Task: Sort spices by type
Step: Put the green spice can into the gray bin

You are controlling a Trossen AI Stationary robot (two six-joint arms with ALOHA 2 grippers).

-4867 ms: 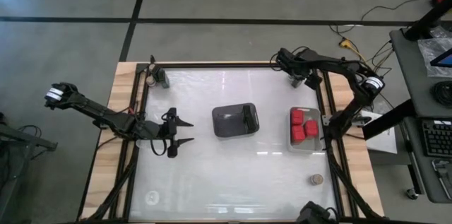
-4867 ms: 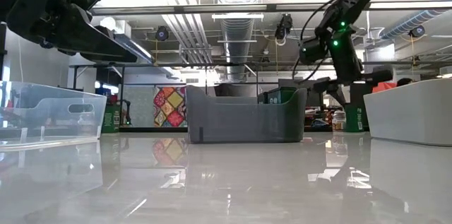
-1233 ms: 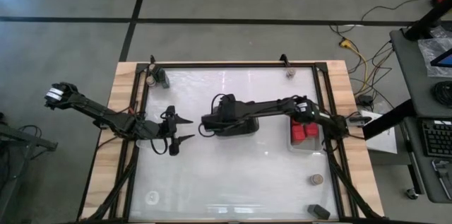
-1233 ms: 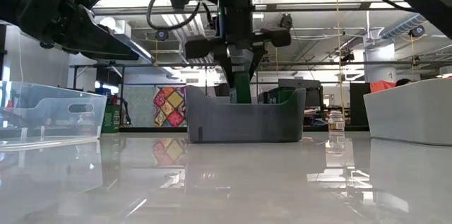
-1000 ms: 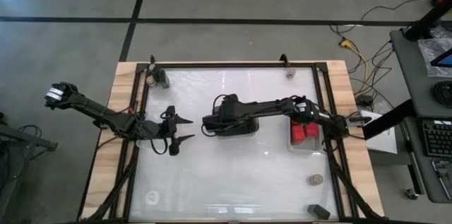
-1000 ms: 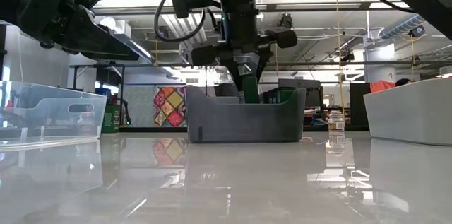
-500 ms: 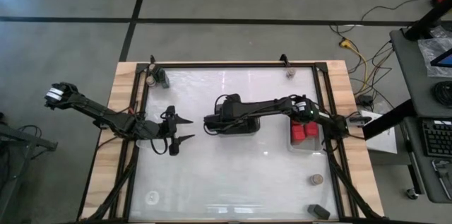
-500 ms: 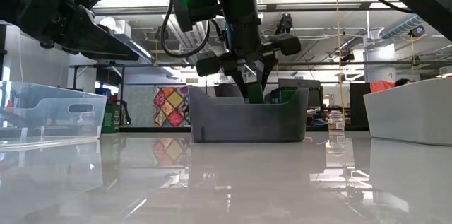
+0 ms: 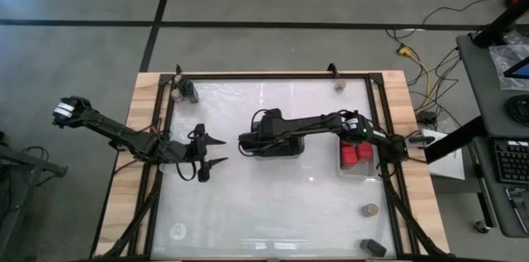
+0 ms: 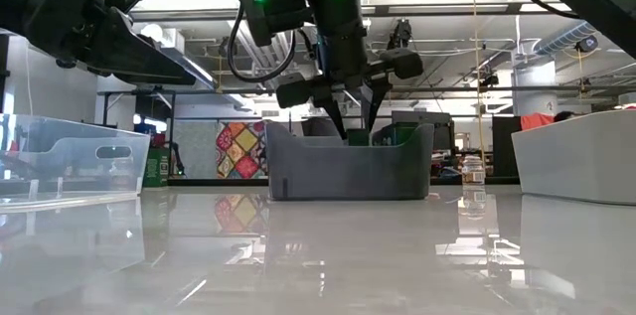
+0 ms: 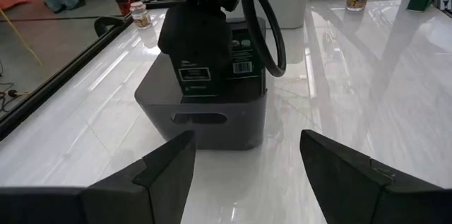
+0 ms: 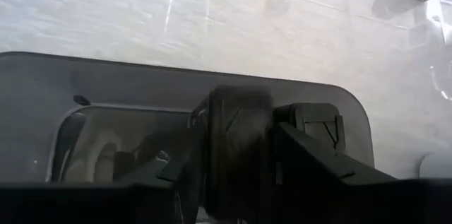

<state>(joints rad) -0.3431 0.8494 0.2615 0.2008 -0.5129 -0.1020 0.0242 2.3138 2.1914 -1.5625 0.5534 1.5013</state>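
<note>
A dark grey-black block (image 12: 236, 136) is seen inside the dark rectangular tray (image 9: 288, 150), which stands at the centre of the white table (image 9: 273, 204) in the high view. The right gripper (image 10: 356, 128) is lowered into this tray from above, and the block is framed directly in front of its wrist camera. Whether the block is clasped or already let go cannot be told.

To the right of the dark tray in the high view, several red blocks (image 9: 355, 153) are gathered in a white shallow tray (image 9: 357, 173) at the table's right edge. Below that tray, towards the lower right of the frame, a tan-topped jar (image 9: 370, 209) is set alone on the table. A second dark block (image 9: 372, 247) is seen at the bottom edge. Another jar (image 9: 340, 85) is placed at the table's top edge, right of centre. In the upper left corner of the table, a third jar (image 9: 173, 93) and a third dark block (image 9: 189, 90) are found just beside each other.

The left gripper (image 9: 216, 153) is held above the table left of the dark tray, apart from it. Its fingers (image 11: 169, 171) are spread wide and nothing is held between them.
</note>
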